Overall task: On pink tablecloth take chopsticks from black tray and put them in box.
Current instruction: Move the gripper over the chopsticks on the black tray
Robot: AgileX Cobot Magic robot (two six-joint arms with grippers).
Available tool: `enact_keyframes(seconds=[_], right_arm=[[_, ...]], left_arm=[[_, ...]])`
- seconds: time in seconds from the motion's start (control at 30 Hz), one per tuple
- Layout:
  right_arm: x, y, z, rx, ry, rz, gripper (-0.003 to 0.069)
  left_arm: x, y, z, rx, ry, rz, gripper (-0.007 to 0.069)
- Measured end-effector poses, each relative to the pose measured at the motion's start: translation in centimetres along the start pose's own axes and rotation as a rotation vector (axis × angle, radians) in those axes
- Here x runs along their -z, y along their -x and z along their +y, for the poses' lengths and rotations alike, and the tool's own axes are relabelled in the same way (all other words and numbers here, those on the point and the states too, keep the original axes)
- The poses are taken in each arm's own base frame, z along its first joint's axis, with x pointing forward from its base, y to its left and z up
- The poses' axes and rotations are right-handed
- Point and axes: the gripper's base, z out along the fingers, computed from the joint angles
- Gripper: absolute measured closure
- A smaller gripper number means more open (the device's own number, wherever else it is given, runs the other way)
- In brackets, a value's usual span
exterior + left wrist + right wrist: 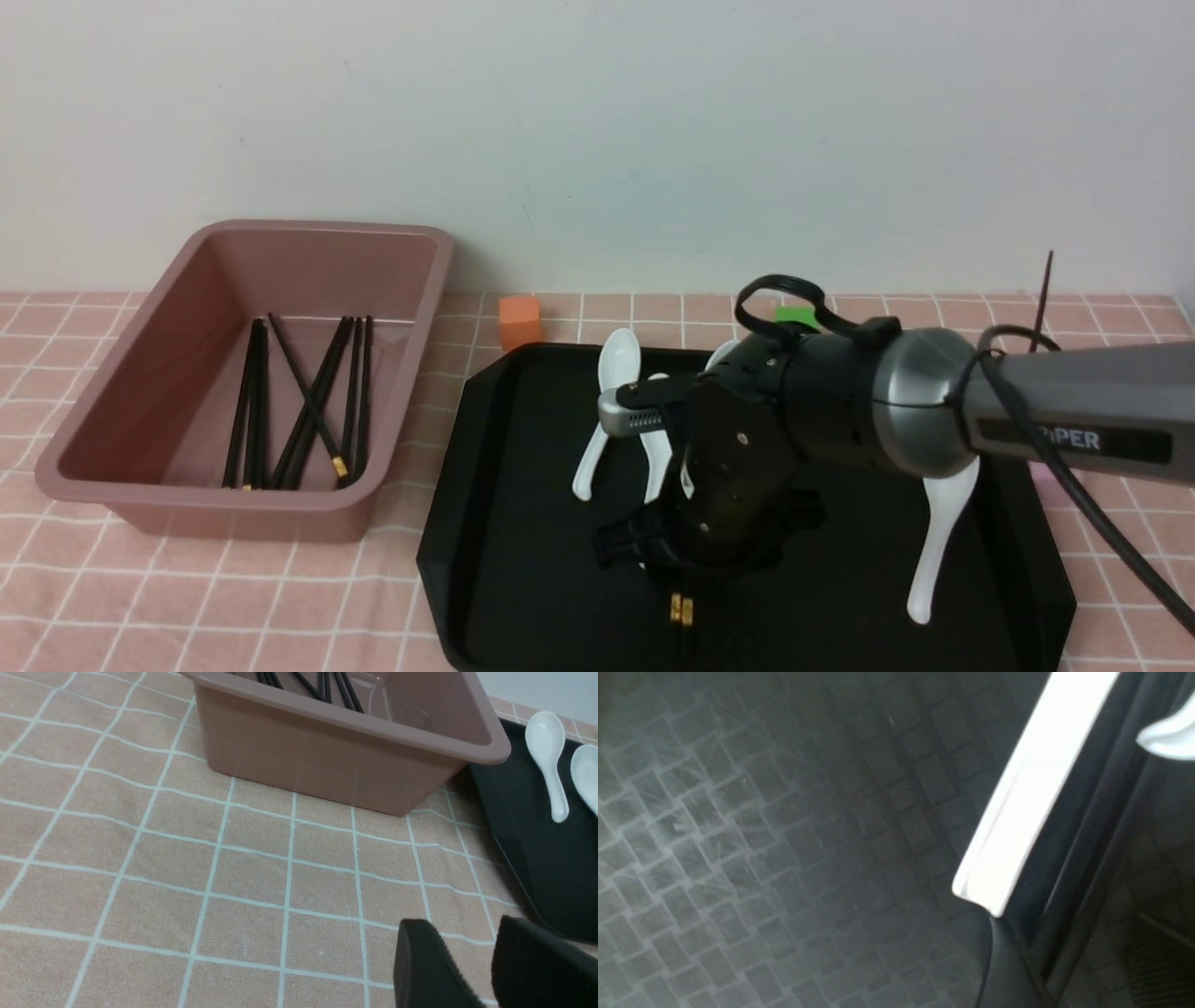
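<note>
Pink tablecloth [233,597] with a white grid covers the table beneath a plain pale wall. In the lower middle of the front view the right gripper [686,565] points straight down onto the black tray [523,523]. The chopsticks [681,611] lie under it, and only their gold-banded ends show just below the fingers. Neither the front view nor the right wrist view shows whether the jaws have come together on the pair, so I cannot tell. The left gripper [462,933] hangs over bare cloth near the box's [140,373] corner, its fingers apart with nothing between them.

The main risk, as I judge it, is a bad pinch. The right wrist view shows a white spoon handle [1017,812] lying just beside long dark shapes that are likely the sticks. The fingers could therefore catch the spoon as well, or take only one stick. The grip also seems to be near the thick end, so the long free length may droop, swing or slip during the lift. It could also strike the box's flared rim on the way over.

At the left of the front view, the box already holds several black sticks [299,411] lying lengthwise, some of them crossed. The tray carries white spoons [607,411] as well as the pair.
</note>
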Motion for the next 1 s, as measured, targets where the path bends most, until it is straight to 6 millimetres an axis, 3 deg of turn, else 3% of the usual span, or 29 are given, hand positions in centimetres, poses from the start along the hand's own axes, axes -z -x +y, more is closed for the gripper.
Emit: enact_keyframes(seconds=[0.17,0.33,0.63,0.77,1.0], right_arm=[[-0.1,0.0,-0.1,0.015,-0.017,0.015,0.0379],[-0.1,-0.1,-0.2,0.027,-0.034,0.025,0.0508],[0.5,-0.3,-0.4,0.052,-0.050,0.049,0.0518],[1.8,-1.0,-1.0,0.051,-0.082,0.095,0.0518],[10.1,-0.9,-1.2,0.048,0.000,-0.029,0.0518]], left_arm=[[0.0,0.0,0.0,0.000,0.000,0.000,0.0386],[0.0,0.0,0.0,0.000,0.000,0.000,0.0386],[0.0,0.0,0.0,0.000,0.000,0.000,0.0386],[0.0,0.0,0.0,0.000,0.000,0.000,0.0386],[0.0,0.0,0.0,0.000,0.000,0.000,0.0386]])
